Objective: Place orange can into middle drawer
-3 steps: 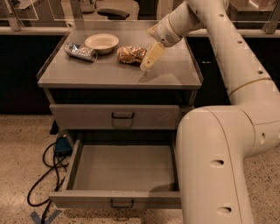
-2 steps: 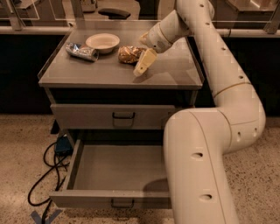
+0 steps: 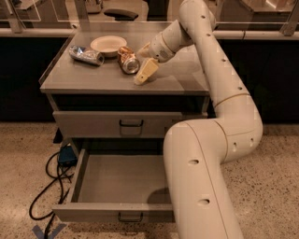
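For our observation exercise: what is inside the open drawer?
The middle drawer shows bare grey tray; the arm hides its right end. The claw is beside the orange can.

Floor: speckled beige terrazzo. Grey cabinet stands against a dark panel; glass rail behind. Black cable loops on the floor, left. My claw hangs spread over the surface.
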